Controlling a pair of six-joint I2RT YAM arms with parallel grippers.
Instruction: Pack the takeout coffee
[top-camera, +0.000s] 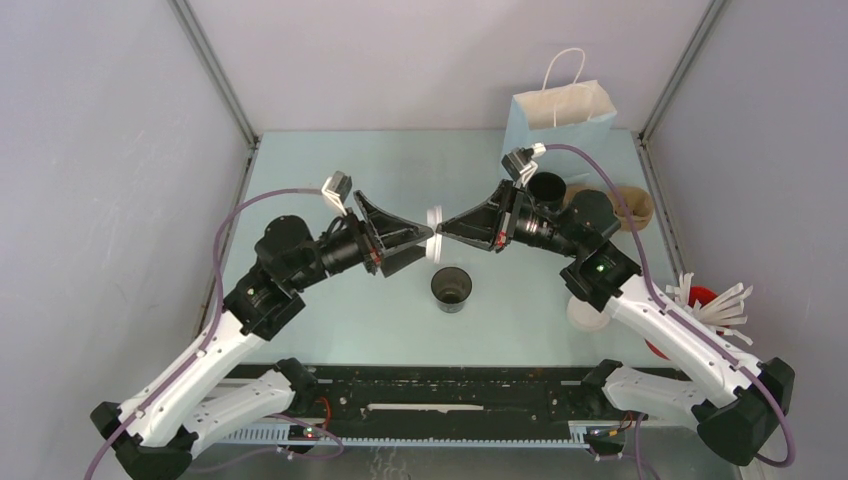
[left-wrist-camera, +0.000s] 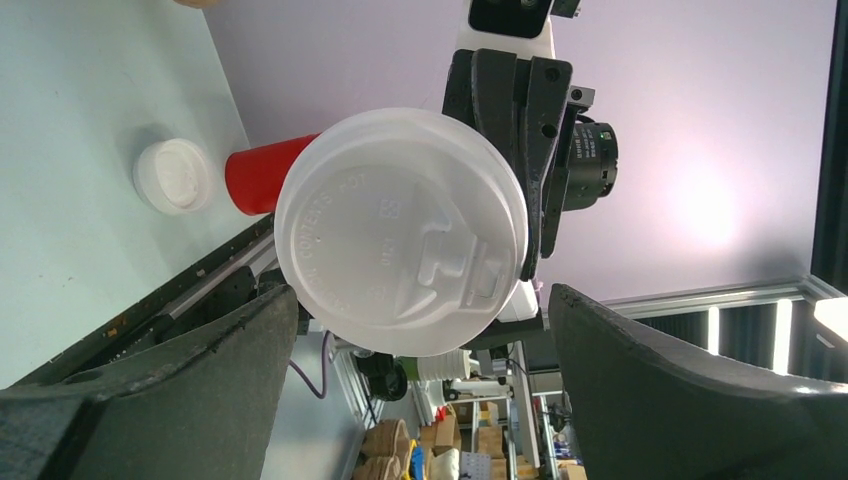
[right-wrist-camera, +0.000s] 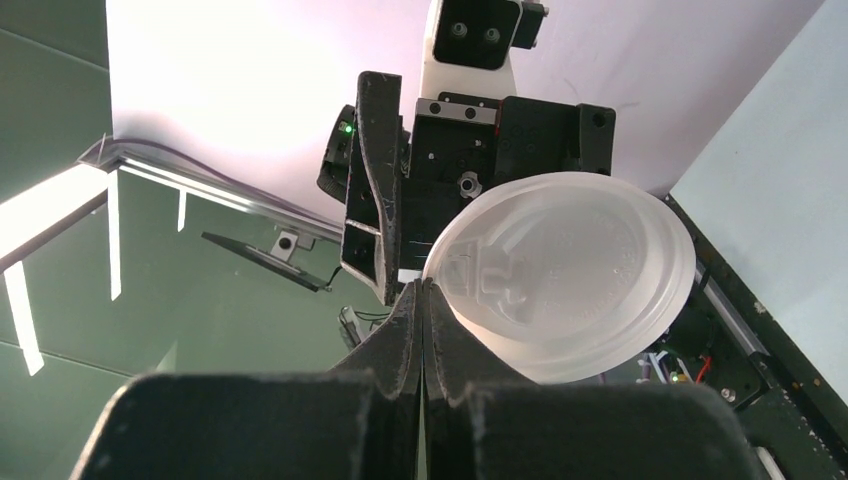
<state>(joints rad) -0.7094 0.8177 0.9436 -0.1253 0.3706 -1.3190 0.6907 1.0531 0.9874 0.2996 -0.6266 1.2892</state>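
The white plastic coffee lid (top-camera: 435, 218) hangs in the air above the desk (top-camera: 400, 165), near the open black cup (top-camera: 451, 288) — the right pincer (right-wrist-camera: 422, 290) is pinched tight on its rim. The left pincer (top-camera: 430, 241) faces it with fingers spread wide on either side of the lid, not gripping it. A light-blue paper bag (top-camera: 560, 118) stands at the desk's far edge.

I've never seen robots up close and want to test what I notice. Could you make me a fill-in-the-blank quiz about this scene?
1. The right gripper pinches a white lid by its rim, while the left gripper, facing it, has its jaws ____.
2. On the table below the lid stands an uncovered ____ cup.
3. The paper bag at the back of the table is light ____.

Missing words: open; black; blue.
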